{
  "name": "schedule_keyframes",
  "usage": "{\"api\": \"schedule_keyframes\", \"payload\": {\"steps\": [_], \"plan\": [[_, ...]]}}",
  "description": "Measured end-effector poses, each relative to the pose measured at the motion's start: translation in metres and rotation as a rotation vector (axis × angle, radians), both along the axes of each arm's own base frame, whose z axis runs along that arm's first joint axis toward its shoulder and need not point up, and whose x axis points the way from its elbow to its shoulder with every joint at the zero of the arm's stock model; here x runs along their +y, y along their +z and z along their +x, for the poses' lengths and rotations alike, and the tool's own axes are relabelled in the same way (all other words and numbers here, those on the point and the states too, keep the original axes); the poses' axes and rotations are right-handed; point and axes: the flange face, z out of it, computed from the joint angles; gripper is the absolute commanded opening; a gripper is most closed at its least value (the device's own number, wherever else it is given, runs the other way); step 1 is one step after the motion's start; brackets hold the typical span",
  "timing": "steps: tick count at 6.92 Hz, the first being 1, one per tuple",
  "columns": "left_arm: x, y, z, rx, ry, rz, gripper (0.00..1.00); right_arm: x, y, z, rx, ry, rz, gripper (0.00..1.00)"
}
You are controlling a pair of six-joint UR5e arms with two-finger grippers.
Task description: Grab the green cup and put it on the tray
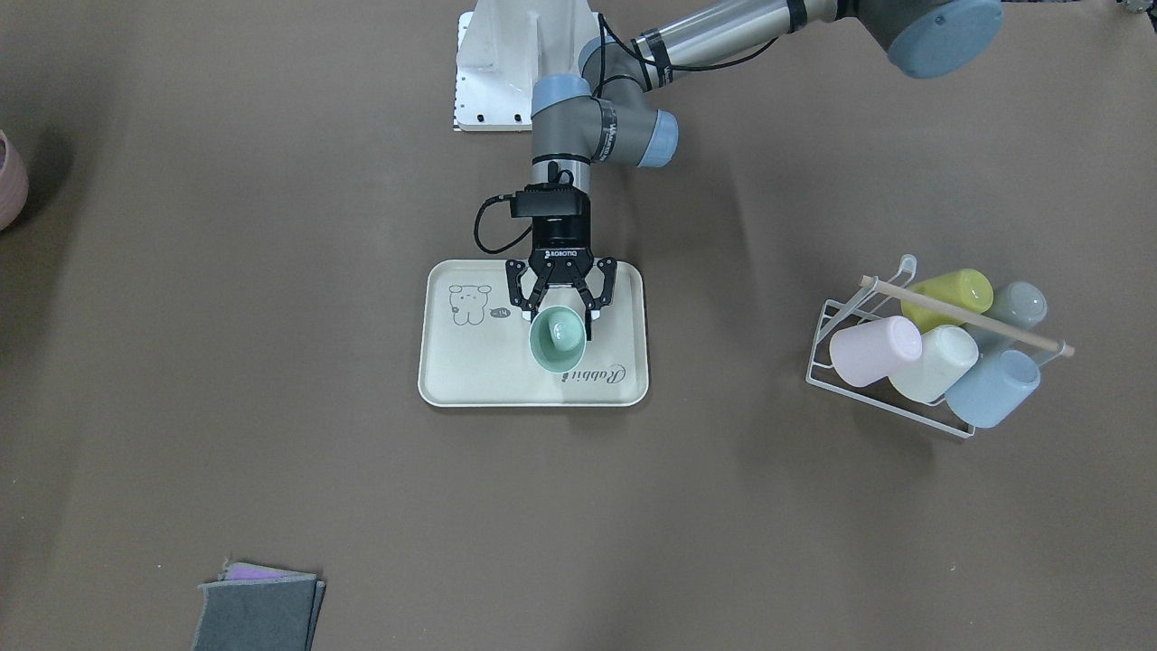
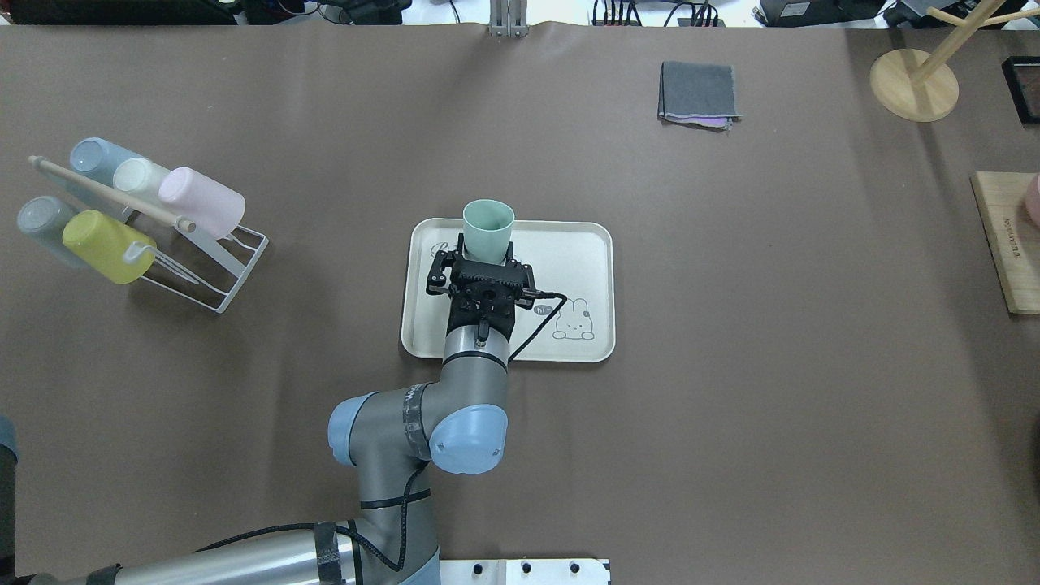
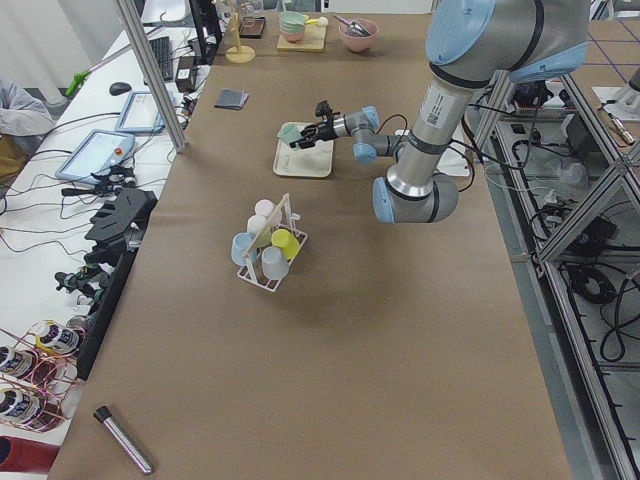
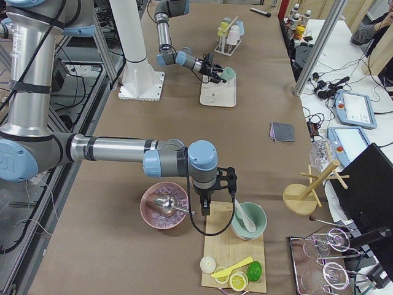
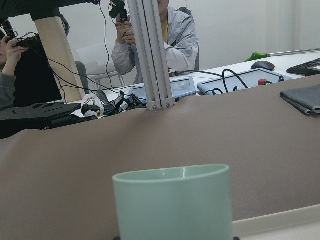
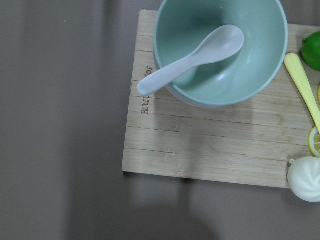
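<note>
The green cup (image 1: 558, 336) is held over the cream tray (image 1: 470, 371), near the "Rabbit" script. It also shows in the overhead view (image 2: 488, 230) and fills the bottom of the left wrist view (image 5: 172, 202). My left gripper (image 1: 558, 313) is low over the tray with its jaws closed on the cup. My right gripper (image 4: 204, 212) shows only in the exterior right view, hanging over a wooden board (image 6: 200, 150); I cannot tell whether it is open or shut.
A white wire rack (image 2: 219, 268) holds several cups, among them a lime one (image 2: 106, 244), at the table's left. A folded grey cloth (image 2: 699, 93) lies far from the robot. On the board are a green bowl (image 6: 220, 70) with a white spoon (image 6: 192, 59).
</note>
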Motion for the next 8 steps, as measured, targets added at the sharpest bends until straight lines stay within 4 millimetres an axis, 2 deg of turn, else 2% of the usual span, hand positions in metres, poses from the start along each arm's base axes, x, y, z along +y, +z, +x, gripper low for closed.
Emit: {"api": "schedule_keyframes", "payload": {"steps": [4,8], "plan": [[-0.006,0.011,0.016,0.031,-0.144,-0.003,0.08,0.016,0.017,-0.001,-0.006,-0.001,-0.032,1.00],[0.000,0.014,0.022,0.053,-0.192,-0.005,0.09,0.012,0.020,-0.001,-0.009,0.009,-0.058,1.00]]}}
